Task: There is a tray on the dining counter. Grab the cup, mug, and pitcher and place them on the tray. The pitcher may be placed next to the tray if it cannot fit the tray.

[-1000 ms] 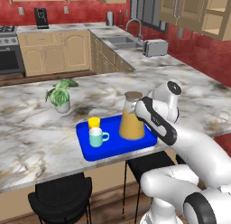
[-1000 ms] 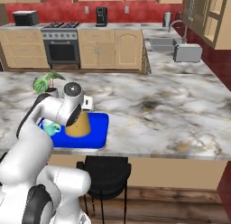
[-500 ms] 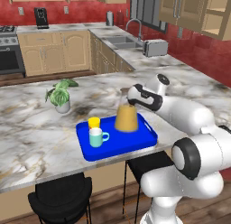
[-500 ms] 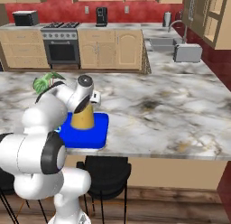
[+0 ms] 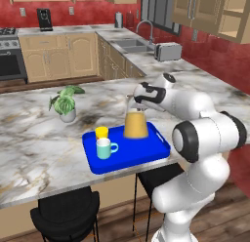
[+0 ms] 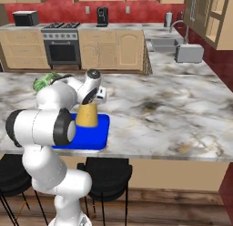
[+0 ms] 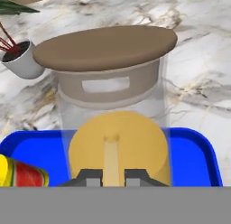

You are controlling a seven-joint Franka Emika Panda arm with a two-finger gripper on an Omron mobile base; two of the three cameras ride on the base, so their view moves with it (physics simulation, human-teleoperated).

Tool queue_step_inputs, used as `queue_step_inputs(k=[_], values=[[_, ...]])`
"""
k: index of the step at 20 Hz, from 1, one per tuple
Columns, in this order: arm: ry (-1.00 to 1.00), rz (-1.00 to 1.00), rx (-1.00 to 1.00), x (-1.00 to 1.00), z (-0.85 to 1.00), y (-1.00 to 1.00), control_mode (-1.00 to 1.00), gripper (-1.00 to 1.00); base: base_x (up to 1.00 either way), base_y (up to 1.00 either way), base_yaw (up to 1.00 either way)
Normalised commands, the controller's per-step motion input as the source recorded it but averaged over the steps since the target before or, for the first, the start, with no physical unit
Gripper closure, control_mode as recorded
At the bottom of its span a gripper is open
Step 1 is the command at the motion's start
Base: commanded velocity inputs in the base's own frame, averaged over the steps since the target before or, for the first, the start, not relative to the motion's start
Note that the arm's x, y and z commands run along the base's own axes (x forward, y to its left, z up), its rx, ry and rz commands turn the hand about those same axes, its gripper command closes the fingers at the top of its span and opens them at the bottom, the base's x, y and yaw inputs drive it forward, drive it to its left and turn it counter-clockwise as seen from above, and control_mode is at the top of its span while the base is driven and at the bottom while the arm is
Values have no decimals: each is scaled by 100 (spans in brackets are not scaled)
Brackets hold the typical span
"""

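**Left base view: tray contents on the dining counter**

We list a blue tray (image 5: 146,155) near the front edge of the marble dining counter (image 5: 34,148). On it we count three items: the pitcher (image 5: 135,123) of orange liquid standing upright toward the back, the yellow cup (image 5: 101,132), and the teal mug (image 5: 104,149) just in front of the cup. We find the gripper (image 5: 135,100) at the pitcher's handle, fingers nearly closed; we cannot tell whether they grip it. A potted plant (image 5: 64,102) stands apart, beyond the tray.

I see blue tray (image 5: 146,153) on dining counter (image 5: 29,153), upright orange pitcher (image 5: 135,124), teal mug (image 5: 104,149), yellow cup (image 5: 101,132) on it
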Motion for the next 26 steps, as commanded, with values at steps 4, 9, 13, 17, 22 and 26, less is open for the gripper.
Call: queue_step_inputs(k=[4,9,13,17,22,26], values=[[0,0,0,35,-46,1,-100,100,0,0,0],[-3,0,0,7,-36,4,-100,100,0,0,0],[-1,0,0,-4,-15,9,-100,100,0,0,0],[-1,0,0,-16,-10,7,-100,100,0,0,0],[-9,0,0,-29,-4,1,-100,100,0,0,0],[-13,0,0,-23,-24,0,-100,100,0,0,0]])
